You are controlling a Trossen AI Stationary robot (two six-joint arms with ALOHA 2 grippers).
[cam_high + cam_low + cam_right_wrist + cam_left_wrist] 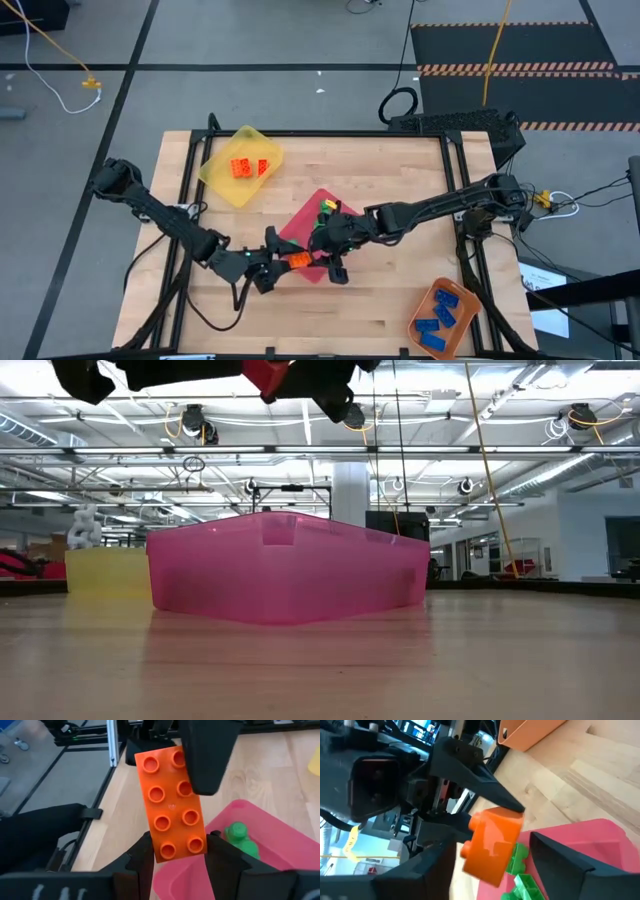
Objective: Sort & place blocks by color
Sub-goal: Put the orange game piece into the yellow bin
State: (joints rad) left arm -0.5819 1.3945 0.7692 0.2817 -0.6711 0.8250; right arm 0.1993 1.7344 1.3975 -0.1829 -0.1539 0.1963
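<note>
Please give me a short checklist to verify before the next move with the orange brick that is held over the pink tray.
1. Orange studded plastic brick clamped between the right gripper fingers: ok.
2. Left gripper meets the same brick; whether it holds it firmly: cannot tell.
3. Yellow plastic tray holds only orange bricks and seems to have room for another: ok.
4. Pink plastic tray below holds green bricks, so the orange brick should not drop here: ok so far.
5. Blue bricks in the orange plastic tray, clear of both arms: ok.
</note>
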